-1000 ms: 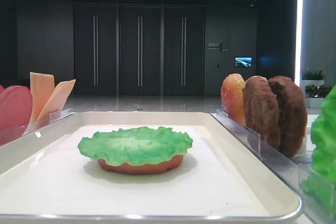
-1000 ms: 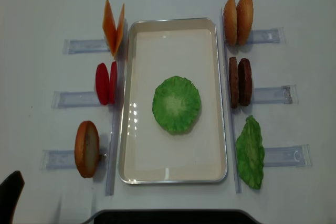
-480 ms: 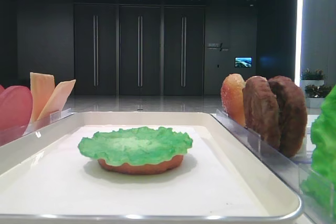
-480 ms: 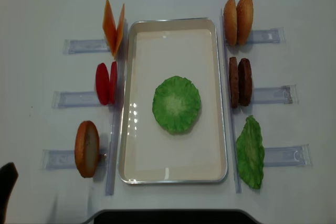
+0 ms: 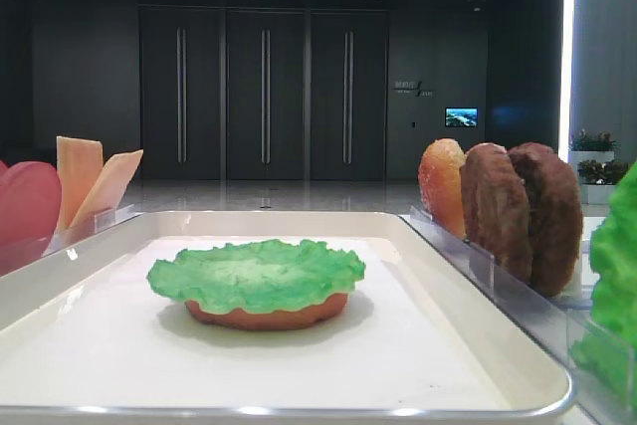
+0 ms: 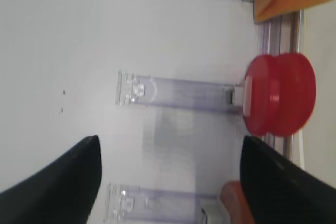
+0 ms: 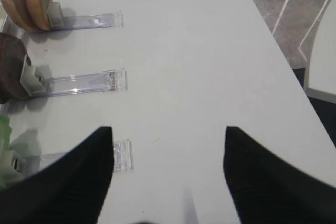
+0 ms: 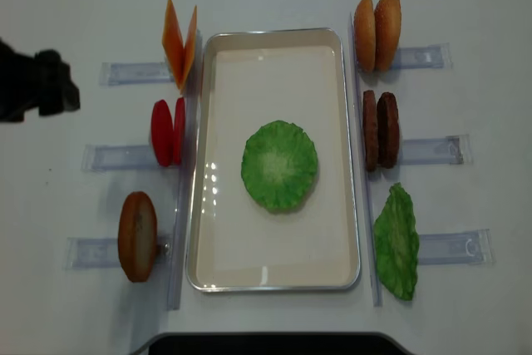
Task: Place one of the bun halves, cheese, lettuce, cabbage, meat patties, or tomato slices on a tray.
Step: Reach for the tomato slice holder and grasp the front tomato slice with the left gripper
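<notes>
On your white tray (image 8: 274, 276) sits one lettuce (image 8: 279, 165) leaf over one bun half (image 5: 267, 317). Left of it you have two tomato slices (image 8: 167, 132), two cheese (image 8: 179, 42) slices; right, two meat patties (image 8: 380, 130). Your left gripper (image 6: 170, 156) stands wide open and your right gripper (image 7: 168, 145) part open, both holding nothing.

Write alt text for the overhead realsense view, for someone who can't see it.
Seen from above, a white tray sits mid-table holding a green lettuce leaf near its center. Left of it, clear racks hold cheese slices, tomato slices and a bun half; right of it, two bun halves, meat patties and another lettuce leaf. A dark robot arm enters at the left edge.
</notes>
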Action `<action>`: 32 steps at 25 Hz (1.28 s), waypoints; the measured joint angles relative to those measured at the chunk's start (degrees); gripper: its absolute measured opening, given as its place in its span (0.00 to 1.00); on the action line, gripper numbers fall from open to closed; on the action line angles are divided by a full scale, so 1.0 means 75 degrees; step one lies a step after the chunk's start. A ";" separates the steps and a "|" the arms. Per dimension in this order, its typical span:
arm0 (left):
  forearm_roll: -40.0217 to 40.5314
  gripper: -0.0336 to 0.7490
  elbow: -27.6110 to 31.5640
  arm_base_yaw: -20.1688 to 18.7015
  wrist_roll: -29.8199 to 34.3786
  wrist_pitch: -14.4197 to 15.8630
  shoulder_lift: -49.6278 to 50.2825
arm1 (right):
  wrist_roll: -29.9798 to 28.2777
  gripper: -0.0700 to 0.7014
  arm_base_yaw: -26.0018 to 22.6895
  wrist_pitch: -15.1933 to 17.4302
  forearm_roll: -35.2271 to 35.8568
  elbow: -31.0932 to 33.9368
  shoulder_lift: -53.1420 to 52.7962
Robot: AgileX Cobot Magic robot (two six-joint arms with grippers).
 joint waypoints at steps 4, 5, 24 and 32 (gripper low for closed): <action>0.0014 0.82 -0.1569 0.0000 0.0264 0.0194 0.1917 | 0.0000 0.65 0.0000 0.0000 0.0000 0.0000 0.0000; -0.0015 0.82 -0.1939 -0.0022 0.0312 0.0299 0.2332 | 0.0000 0.65 0.0000 0.0000 0.0000 0.0000 0.0000; 0.0228 0.80 -0.2770 -0.2920 -0.2962 0.0845 0.3548 | 0.0000 0.65 0.0000 0.0000 0.0000 0.0000 0.0000; 0.0168 0.80 -0.2228 -0.2920 -0.3342 -0.0068 0.3617 | 0.0000 0.65 0.0000 0.0000 0.0000 0.0000 0.0000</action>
